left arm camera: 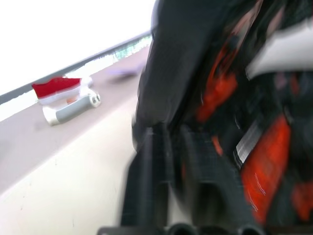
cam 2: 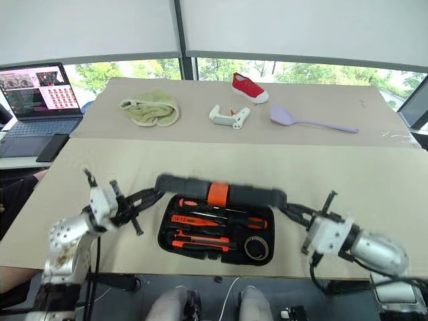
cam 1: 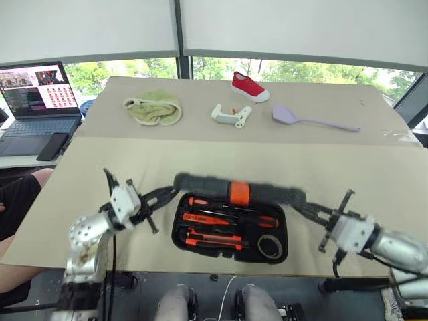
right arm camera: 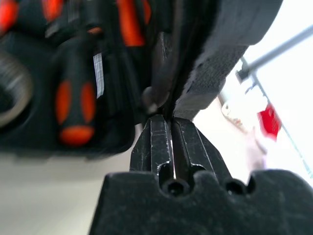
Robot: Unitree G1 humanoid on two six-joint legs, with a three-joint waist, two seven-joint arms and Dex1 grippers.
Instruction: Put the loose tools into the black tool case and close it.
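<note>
Tool case (cam 1: 231,231) lid edge, between both grippers

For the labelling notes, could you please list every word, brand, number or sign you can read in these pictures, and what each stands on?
No text can be read.
Laptop screen: rows of small pictures and lines, too small to read.
White label on a screwdriver in the tool case: print too blurred to read.
Red shoe, white handled object, lilac spatula, green cloth: no lettering visible.
</note>
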